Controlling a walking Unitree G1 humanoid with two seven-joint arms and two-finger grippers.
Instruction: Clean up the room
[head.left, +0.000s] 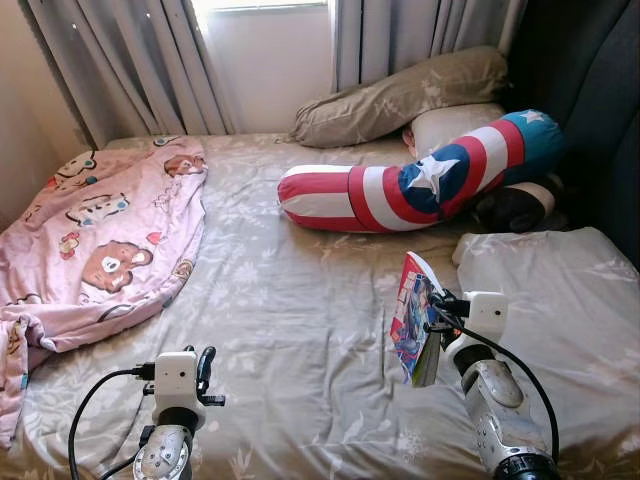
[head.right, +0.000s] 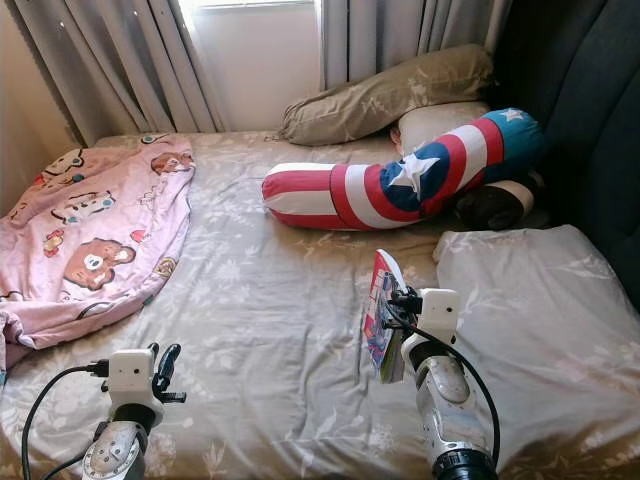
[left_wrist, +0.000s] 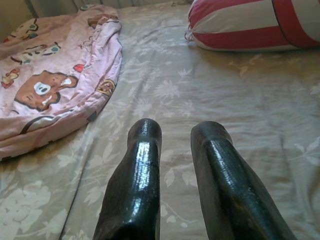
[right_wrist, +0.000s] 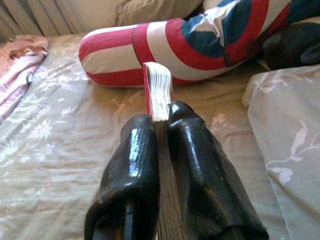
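- Over the bed, toward its right side, the right gripper is up above the floral sheet with its two black fingers pinching a book by the near edge.
- That book stands on edge in the air, colourful cover facing the robot's left, page block up between the fingertips in the right wrist view, and it looks clear of the sheet.
- At the near left, the left gripper hovers well above the bare sheet, its fingers spread a little with a gap of sheet showing between them, nothing in its hold.
- Off to the left side, a pink blanket printed with cartoon bears lies rumpled, and its near corner spills over the bed edge.
- Across the far middle lies a long bolster in red and white stripes with a blue ring and white star, curving away to the right.
- Behind it, against the grey curtains and the window wall, an olive floral pillow leans, and a paler pillow peeks out beneath.
- Just right of the book, a flat pillow in the sheet's own print rests by the dark headboard.
- A dark rounded cushion tucks under the bolster's far end; what it is I can't make out.
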